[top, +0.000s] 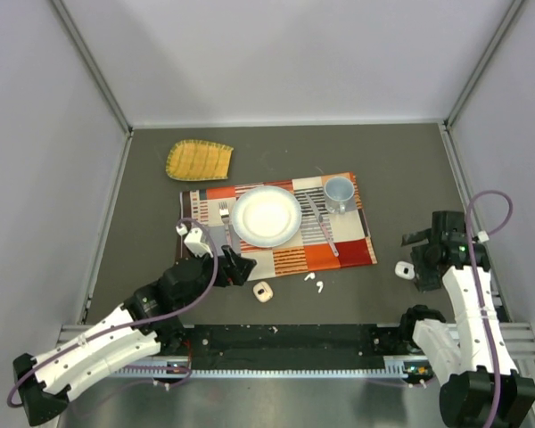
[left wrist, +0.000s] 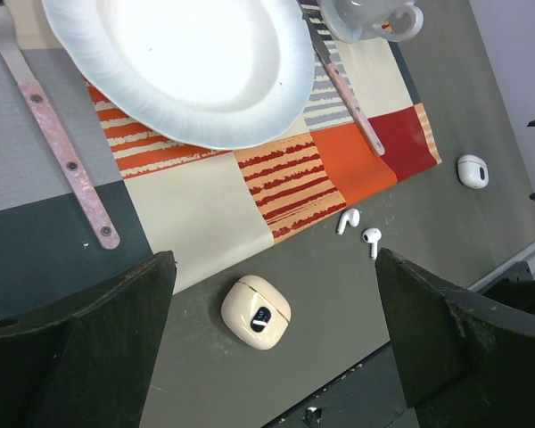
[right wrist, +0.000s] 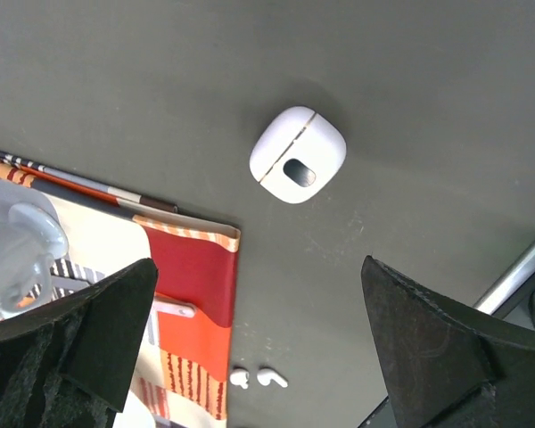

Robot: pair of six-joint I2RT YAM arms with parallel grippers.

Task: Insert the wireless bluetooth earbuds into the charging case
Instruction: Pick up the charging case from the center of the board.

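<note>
Two tiny white earbuds (top: 314,282) lie side by side on the dark table, just off the placemat's near edge; they also show in the left wrist view (left wrist: 360,229) and the right wrist view (right wrist: 257,378). A closed cream case (top: 263,292) with a small dark window lies left of them, and below my left gripper (left wrist: 275,285) in its view (left wrist: 256,312). A closed white case (top: 404,268) lies to the right, also in the right wrist view (right wrist: 298,154). My left gripper (top: 238,267) is open and empty above the cream case. My right gripper (top: 425,264) (right wrist: 257,276) is open and empty beside the white case.
A checked placemat (top: 348,245) holds a white plate (top: 266,215), a fork (top: 225,218), a knife (top: 321,225) and a grey mug (top: 339,192). A yellow woven dish (top: 199,160) sits at the back left. Walls enclose the table.
</note>
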